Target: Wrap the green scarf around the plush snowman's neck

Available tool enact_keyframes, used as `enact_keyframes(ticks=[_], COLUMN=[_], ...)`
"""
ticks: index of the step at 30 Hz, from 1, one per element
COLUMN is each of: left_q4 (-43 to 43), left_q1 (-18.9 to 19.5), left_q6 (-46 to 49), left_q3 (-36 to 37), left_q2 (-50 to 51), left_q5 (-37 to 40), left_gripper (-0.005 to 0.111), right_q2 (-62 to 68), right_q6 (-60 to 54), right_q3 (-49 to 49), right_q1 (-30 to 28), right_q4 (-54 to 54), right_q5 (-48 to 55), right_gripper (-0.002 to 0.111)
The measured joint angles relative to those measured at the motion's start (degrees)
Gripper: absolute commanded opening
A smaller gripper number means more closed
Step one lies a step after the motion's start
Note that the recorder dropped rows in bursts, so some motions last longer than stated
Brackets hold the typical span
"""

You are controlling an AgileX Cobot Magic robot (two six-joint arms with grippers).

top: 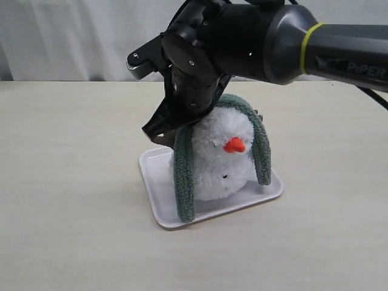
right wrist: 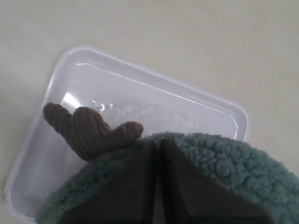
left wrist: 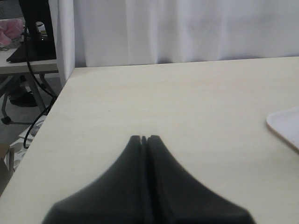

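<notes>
Now the green scarf [top: 183, 176] arches over the plush snowman [top: 219, 148], ends down; left pincer [left wrist: 144, 138], right pincer [right wrist: 158, 142] closed.

White plastic tray [top: 154, 188] on a pale wooden table [top: 60, 182], white curtain [top: 60, 36] behind

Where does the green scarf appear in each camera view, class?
Exterior view: green scarf draped over the plush snowman, its ends hanging on both sides.
Left wrist view: not in it.
Right wrist view: green scarf close up, beside the brown twig arm.
Shared landmark: the white tray, in all three.
</notes>
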Motion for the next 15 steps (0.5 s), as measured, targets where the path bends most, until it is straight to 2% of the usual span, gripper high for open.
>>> enact_keyframes(ticks=[15], left_q4=[0.0], left_q1=[0.0], left_q6=[0.0], left_q3=[0.0], left_q2=[0.0], left_q5=[0.0], left_gripper=[0.0], right_q2=[4.93], right_q6=[0.0], right_q3=[-0.04], right_q1=[0.0], right_q4=[-2.94], right_q5=[-0.48], right_gripper=[0.004])
